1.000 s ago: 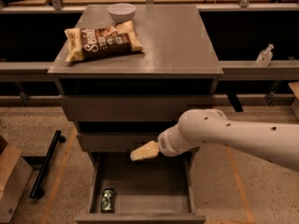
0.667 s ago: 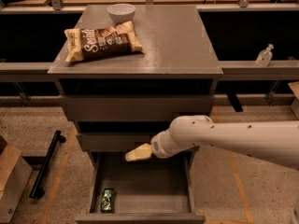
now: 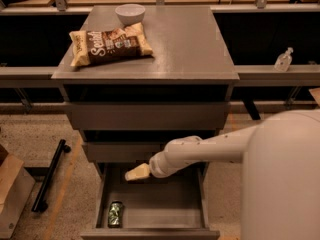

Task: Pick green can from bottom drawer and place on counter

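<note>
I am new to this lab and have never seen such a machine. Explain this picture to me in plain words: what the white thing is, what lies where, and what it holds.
The big white shape at the right is a robot's arm, which rides on a mobile base. Its cream-coloured tip is the gripper, the part that grasps. There is one camera, looking down on a grey-brown cabinet from its front. Where the camera is mounted I cannot say. The bottom drawer is pulled out, and the green can sits in its near left corner. The gripper hangs over the back of that drawer, apart from the can, and I see nothing in it. On the counter lie a snack bag and, behind it, a white bowl.
</note>
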You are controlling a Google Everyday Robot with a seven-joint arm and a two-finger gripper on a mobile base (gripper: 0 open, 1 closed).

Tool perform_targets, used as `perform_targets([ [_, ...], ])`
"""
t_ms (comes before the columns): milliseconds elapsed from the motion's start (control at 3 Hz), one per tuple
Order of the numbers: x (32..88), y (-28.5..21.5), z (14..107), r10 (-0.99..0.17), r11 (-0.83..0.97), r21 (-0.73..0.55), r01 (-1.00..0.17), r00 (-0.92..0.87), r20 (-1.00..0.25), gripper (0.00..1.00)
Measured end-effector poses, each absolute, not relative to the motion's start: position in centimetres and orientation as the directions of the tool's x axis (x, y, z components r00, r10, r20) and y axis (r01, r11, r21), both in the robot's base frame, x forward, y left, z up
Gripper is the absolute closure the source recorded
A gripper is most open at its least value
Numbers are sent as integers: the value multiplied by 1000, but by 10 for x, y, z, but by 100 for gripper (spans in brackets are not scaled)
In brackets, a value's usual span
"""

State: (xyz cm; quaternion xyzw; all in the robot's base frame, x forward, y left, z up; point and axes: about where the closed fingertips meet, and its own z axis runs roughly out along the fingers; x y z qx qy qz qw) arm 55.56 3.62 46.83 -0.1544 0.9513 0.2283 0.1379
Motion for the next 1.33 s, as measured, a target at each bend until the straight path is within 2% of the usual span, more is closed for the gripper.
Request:
perform_targets([
  [667,555,41,464,-233,847,394,-357,-916,-327,0],
  [1333,550,74,370,-219,836,455,-306,-947,-235,0],
])
